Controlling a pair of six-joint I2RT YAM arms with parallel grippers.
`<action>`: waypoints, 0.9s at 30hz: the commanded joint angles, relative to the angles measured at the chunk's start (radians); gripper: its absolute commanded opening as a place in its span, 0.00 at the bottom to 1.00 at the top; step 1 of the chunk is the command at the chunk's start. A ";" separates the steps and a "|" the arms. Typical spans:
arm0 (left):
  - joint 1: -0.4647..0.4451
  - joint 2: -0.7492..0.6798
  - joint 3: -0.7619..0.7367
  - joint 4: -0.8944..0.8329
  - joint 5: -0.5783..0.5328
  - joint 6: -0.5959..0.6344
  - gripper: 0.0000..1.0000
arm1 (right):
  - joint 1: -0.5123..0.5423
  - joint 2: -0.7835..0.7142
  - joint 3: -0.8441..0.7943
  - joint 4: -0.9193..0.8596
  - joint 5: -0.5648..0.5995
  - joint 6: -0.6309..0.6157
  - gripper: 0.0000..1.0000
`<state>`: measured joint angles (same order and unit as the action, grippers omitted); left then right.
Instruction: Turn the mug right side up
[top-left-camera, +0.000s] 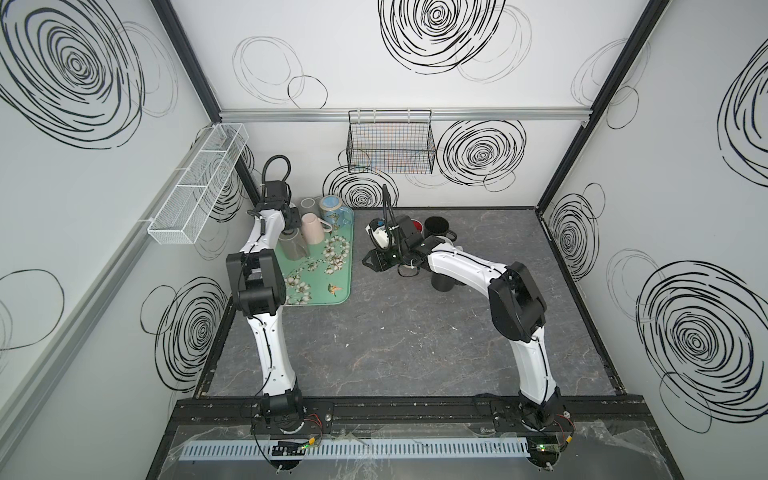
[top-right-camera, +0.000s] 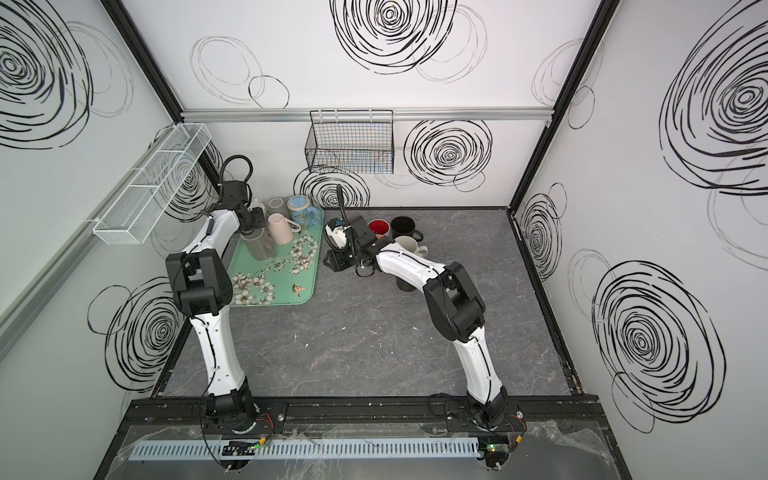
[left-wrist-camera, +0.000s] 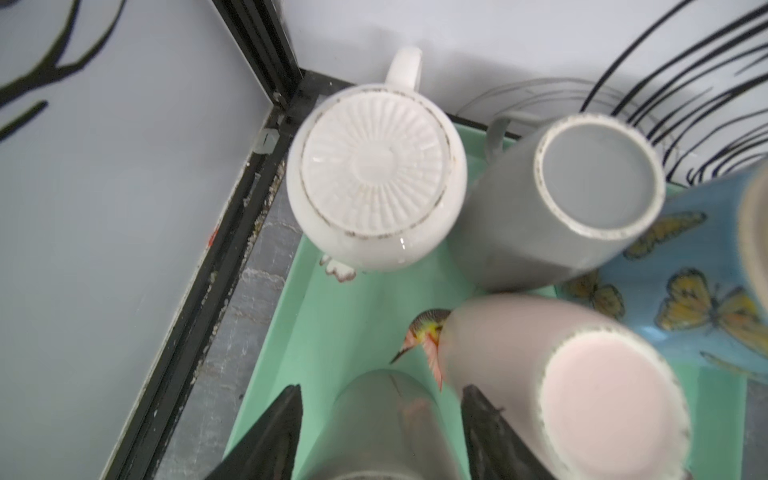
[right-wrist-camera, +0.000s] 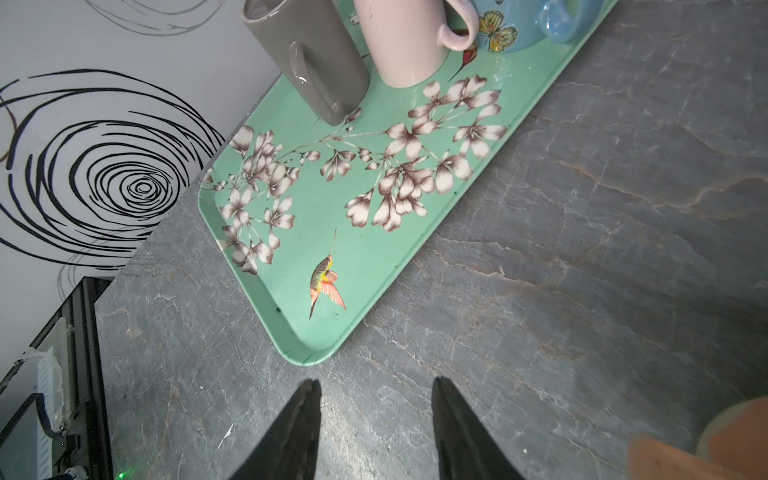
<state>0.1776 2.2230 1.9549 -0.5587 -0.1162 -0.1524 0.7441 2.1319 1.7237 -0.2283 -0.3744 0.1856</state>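
Observation:
A taupe mug (top-left-camera: 294, 246) (top-right-camera: 258, 245) (right-wrist-camera: 307, 58) stands base up at the back left of the green floral tray (top-left-camera: 324, 297) (right-wrist-camera: 374, 257). My left gripper (left-wrist-camera: 380, 390) comes down over it from above. Its two black fingers (left-wrist-camera: 286, 419) straddle the mug (left-wrist-camera: 386, 428), and a strip of green tray shows on each side between finger and mug wall, so the jaws are open around it. My right gripper (right-wrist-camera: 376, 382) (top-left-camera: 372, 262) hovers open over the bare table just right of the tray, with nothing between its fingers.
Close around the taupe mug, all base up on the tray: a pink mug (top-left-camera: 312, 228) (left-wrist-camera: 602, 399), a white ribbed mug (left-wrist-camera: 374, 183), a grey mug (left-wrist-camera: 582, 199) and a blue butterfly mug (top-left-camera: 332, 210). Upright mugs (top-left-camera: 436, 226) stand behind the right arm. The left wall (left-wrist-camera: 124, 208) is near.

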 joint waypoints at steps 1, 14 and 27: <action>-0.016 -0.071 -0.099 -0.016 0.030 -0.030 0.63 | 0.006 -0.063 -0.018 0.000 -0.019 0.000 0.47; -0.104 -0.289 -0.412 0.037 0.059 -0.069 0.62 | 0.022 -0.099 -0.064 0.023 -0.037 0.021 0.47; -0.242 -0.460 -0.574 0.047 0.046 -0.120 0.65 | 0.080 -0.069 -0.046 0.024 -0.033 0.042 0.48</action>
<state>-0.0605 1.8160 1.3964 -0.5201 -0.0704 -0.2379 0.8043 2.0762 1.6688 -0.2096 -0.4072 0.2188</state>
